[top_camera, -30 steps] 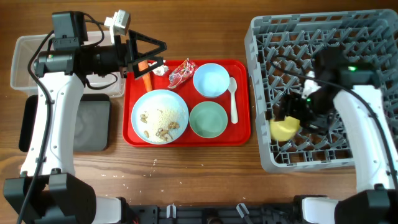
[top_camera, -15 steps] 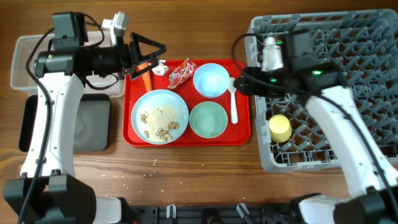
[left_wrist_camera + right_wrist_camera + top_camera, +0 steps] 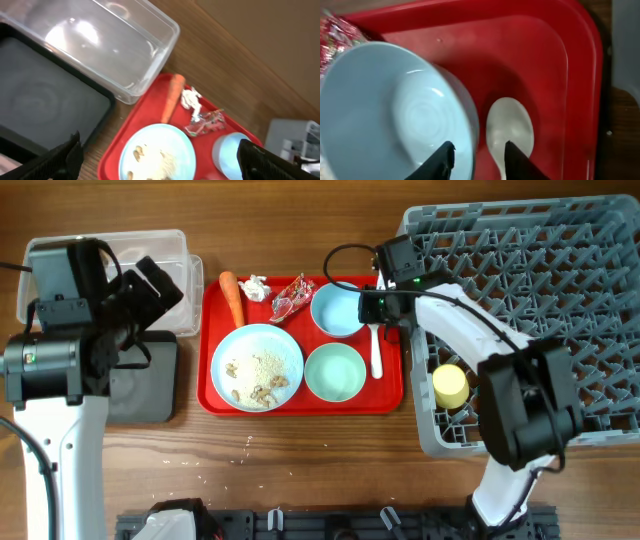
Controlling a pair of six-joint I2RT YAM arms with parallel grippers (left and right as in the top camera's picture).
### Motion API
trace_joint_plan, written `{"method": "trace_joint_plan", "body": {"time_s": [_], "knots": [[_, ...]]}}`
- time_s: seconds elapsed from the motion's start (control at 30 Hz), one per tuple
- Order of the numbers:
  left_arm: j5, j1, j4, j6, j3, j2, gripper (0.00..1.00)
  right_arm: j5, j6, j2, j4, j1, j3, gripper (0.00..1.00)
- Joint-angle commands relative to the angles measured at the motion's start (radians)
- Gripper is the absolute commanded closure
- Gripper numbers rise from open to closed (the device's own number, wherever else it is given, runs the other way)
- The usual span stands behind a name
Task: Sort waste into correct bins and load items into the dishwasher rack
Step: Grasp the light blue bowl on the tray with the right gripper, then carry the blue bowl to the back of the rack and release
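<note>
The red tray [image 3: 300, 405] carries an orange carrot [image 3: 232, 298], a crumpled tissue [image 3: 257, 287], a snack wrapper [image 3: 291, 295], a light blue plate [image 3: 257, 366] with rice scraps, a pale green bowl [image 3: 334, 372], a light blue bowl [image 3: 337, 308] and a white spoon [image 3: 376, 350]. My right gripper [image 3: 479, 152] is low over the tray, jaws narrow but apart. One finger is over the bowl [image 3: 395, 110], the other over the spoon [image 3: 510, 125], and the bowl's rim lies between them. My left gripper [image 3: 158, 288] hangs wide open and empty above the bins. A yellow-green cup [image 3: 450, 385] lies in the rack [image 3: 560, 240].
The clear tub [image 3: 100, 45] stands at the back left, with the black tray [image 3: 45, 105] in front of it, both left of the red tray. The grey rack fills the right side. Crumbs lie on the wooden table in front of the red tray.
My right arm left the cup in the rack and swung left to the light blue bowl, jaws narrowing. My left arm drew back from above the carrot to above the bins.
</note>
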Motion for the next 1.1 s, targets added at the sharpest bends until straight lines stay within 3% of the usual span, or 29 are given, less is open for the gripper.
{"method": "trace_joint_plan", "body": {"time_s": [0.0, 0.2, 0.3, 0.5, 0.6, 0.73, 0.9, 1.07], "knots": [[-0.063, 0.003, 0.000, -0.017, 0.010, 0.004, 0.00, -0.008, -0.008, 0.024, 0.005, 0.001, 0.010, 0.94], [-0.063, 0.003, 0.003, -0.016, 0.009, 0.004, 0.00, -0.004, -0.008, -0.126, 0.004, -0.022, 0.011, 0.96], [-0.063, 0.003, 0.003, -0.016, 0.010, 0.004, 0.00, 0.120, -0.039, -0.277, -0.013, -0.027, 0.011, 0.96], [-0.064, 0.003, 0.003, -0.016, 0.010, 0.004, 0.00, 1.030, -0.092, -0.450, -0.187, -0.035, 0.010, 0.96], [-0.063, 0.003, 0.003, -0.016, 0.010, 0.004, 0.00, 1.254, -0.139, -0.425, -0.231, -0.065, 0.006, 0.96], [-0.064, 0.003, 0.003, -0.016, 0.010, 0.004, 0.00, 1.298, -0.169, -0.362, -0.188, -0.129, 0.006, 0.96], [-0.064, 0.003, 0.003, -0.016, 0.010, 0.004, 0.00, 1.278, -0.401, -0.212, -0.026, -0.153, 0.006, 0.96], [-0.063, 0.003, 0.003, -0.016, 0.010, 0.004, 0.00, 1.275, -0.435, -0.110, 0.033, -0.140, 0.006, 0.96]]}}
